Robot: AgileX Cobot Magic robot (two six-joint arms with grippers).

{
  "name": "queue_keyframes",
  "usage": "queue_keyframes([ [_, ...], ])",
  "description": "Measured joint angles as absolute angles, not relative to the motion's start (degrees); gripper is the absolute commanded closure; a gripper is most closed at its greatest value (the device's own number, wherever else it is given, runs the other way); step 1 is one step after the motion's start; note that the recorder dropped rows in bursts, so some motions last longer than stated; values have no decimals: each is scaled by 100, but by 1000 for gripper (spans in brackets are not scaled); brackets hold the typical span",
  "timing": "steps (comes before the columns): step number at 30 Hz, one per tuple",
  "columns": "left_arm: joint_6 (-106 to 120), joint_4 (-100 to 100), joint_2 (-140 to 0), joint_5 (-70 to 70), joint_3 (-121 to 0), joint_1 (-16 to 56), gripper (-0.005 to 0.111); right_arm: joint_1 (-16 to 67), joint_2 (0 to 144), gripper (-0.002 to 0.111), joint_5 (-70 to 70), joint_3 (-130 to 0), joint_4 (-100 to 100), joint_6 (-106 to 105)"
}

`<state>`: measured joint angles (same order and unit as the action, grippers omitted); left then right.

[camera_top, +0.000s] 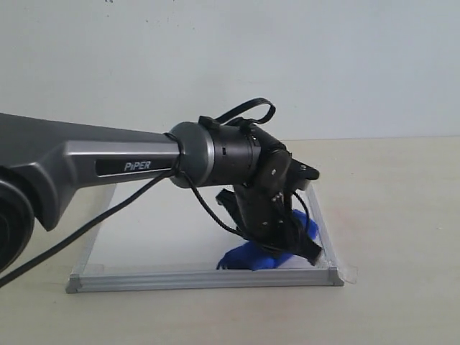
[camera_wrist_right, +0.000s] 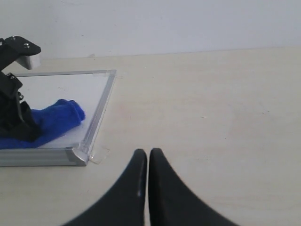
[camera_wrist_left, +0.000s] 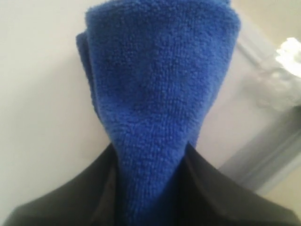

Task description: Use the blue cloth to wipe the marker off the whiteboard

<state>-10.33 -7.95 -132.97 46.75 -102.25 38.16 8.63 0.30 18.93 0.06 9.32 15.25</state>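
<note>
Two clenched grippers: our left gripper point(camera_top: 272, 248) grasps the fuzzy deep-blue cloth roll point(camera_wrist_left: 160, 84) at five o'clock on the silver-framed whiteboard point(camera_top: 158, 233). Our right gripper point(camera_wrist_right: 147, 157) is empty.

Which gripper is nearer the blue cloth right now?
Left. The left gripper is clamped on the cloth, on the whiteboard; the right gripper sits off the board, over the table, jaws shut.

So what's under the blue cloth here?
The whiteboard: the cloth, pinched in the left pincer, rests on it near a corner. Any marker beneath is covered.
</note>
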Motion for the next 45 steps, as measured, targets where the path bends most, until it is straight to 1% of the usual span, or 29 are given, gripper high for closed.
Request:
queue_keyframes([
  [7,-1902,-2267,-13320,6298,-10233,3120,103,863,30,107,1893,6,932,1525],
  [9,-1993,-2425,-13347,6440,-10233,3014,103,863,30,107,1893,6,932,1525],
  [11,-1930,-2185,-13347,6208,-10223,3097,103,863,30,107,1893,6,932,1525],
  [13,-1503,-1595,-13312,5678,-10223,3249,103,863,30,107,1893,6,932,1525],
  [16,-663,-507,-13288,4796,-10223,3761,103,863,30,107,1893,6,932,1525],
  [19,-409,-411,-13299,4519,-10223,4041,103,863,30,107,1893,6,932,1525],
  [28,798,619,-13299,4181,-10223,4064,103,863,30,107,1893,6,932,1525],
  [33,850,629,-13299,4152,-10223,4030,103,863,30,107,1893,6,932,1525],
  [38,248,593,-13312,4152,-10223,3721,103,863,30,107,1893,6,932,1525],
  [45,-127,617,-13323,4334,-10223,2764,103,863,30,107,1893,6,932,1525],
])
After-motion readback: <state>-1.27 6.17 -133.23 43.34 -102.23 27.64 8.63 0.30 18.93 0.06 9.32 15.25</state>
